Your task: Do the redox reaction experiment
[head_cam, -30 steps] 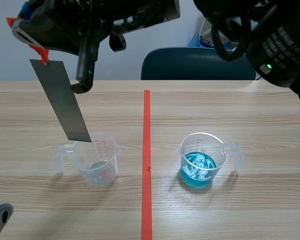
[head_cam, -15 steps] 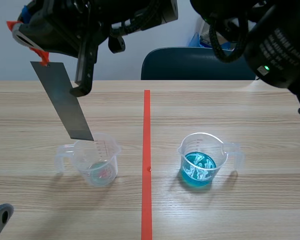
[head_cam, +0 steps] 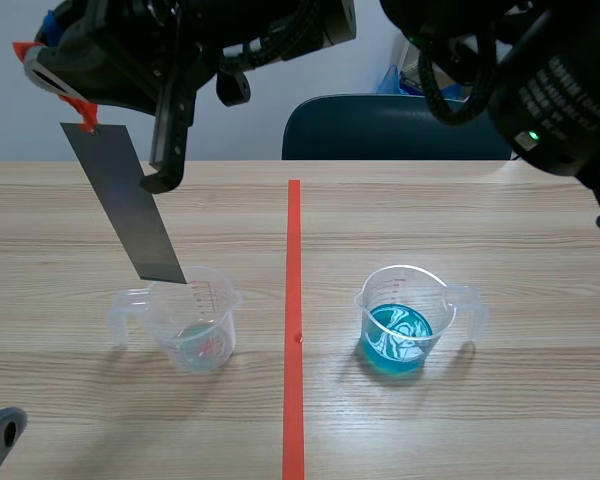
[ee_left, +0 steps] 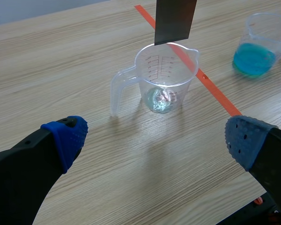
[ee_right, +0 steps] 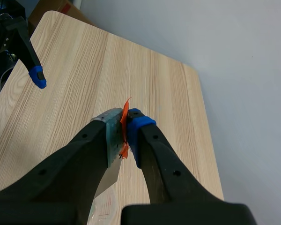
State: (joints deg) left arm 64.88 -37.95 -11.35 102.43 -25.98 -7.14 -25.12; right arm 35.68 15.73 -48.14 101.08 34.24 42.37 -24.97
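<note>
Strip's steady: my right gripper (ee_right: 125, 136) is clamped on the metal strip (head_cam: 125, 200), tip at the clear beaker (head_cam: 195, 322) rim. Next stop is probably the blue beaker (head_cam: 400, 325) at 3 o'clock. Left gripper (ee_left: 155, 137) is wide open.

Matt grey metal strip (head_cam: 125, 205), clear plastic cups (head_cam: 195, 320), wood-grain tbl (head_cam: 480, 220).

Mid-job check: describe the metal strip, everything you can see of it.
The metal strip is a flat, dull grey rectangle with an orange tag at its upper end. The right hand is shut on that end; the strip hangs tilted, its lower edge at the rim of the clear cup. Whether it touches the rim cannot be told.
</note>
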